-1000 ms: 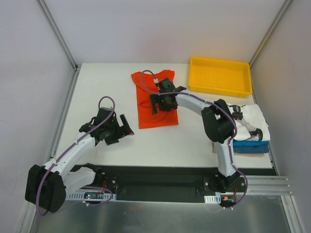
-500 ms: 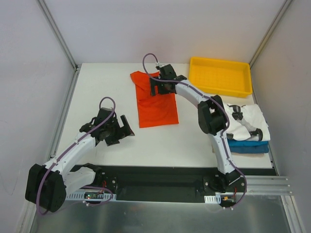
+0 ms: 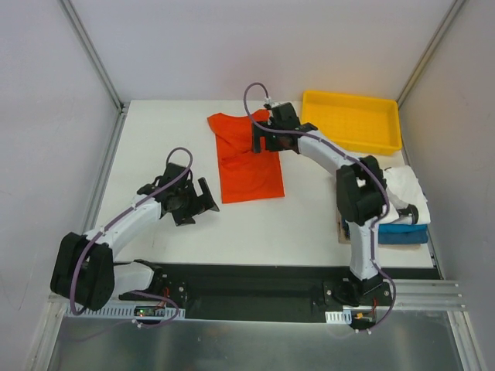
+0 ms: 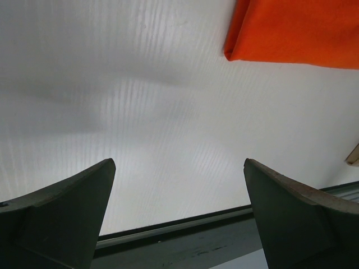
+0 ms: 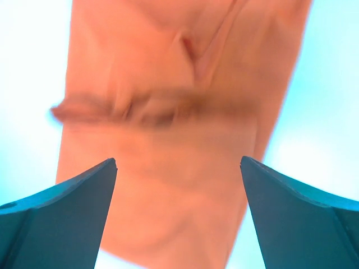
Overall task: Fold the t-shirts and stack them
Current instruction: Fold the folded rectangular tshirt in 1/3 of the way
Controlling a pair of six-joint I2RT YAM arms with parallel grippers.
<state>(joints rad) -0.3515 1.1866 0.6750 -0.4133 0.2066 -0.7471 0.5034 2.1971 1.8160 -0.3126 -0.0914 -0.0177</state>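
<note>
The orange-red t-shirt (image 3: pixel 246 162) lies flat at the table's back middle, folded into a narrow strip with one sleeve sticking out at the far left. My right gripper (image 3: pixel 263 141) hovers open over its far end. In the right wrist view the creased orange-red t-shirt (image 5: pixel 179 106) fills the space between and beyond the spread fingers of my right gripper (image 5: pixel 178 165). My left gripper (image 3: pixel 199 207) is open over bare table, just left of the shirt's near-left corner (image 4: pixel 291 31), with nothing between the fingers of the left gripper (image 4: pixel 178 168). White (image 3: pixel 404 184) and blue (image 3: pixel 398 234) t-shirts lie stacked at the right edge.
A yellow plastic tray (image 3: pixel 352 124) stands at the back right, close to the right arm's forearm. The table's near edge and a dark rail (image 4: pixel 185 235) run just below the left gripper. Grey walls enclose the table on three sides.
The right gripper has moved from the shirt's middle up and to the right, to its far end. The left gripper has shifted right, toward the shirt's near-left corner. Both stayed open.
</note>
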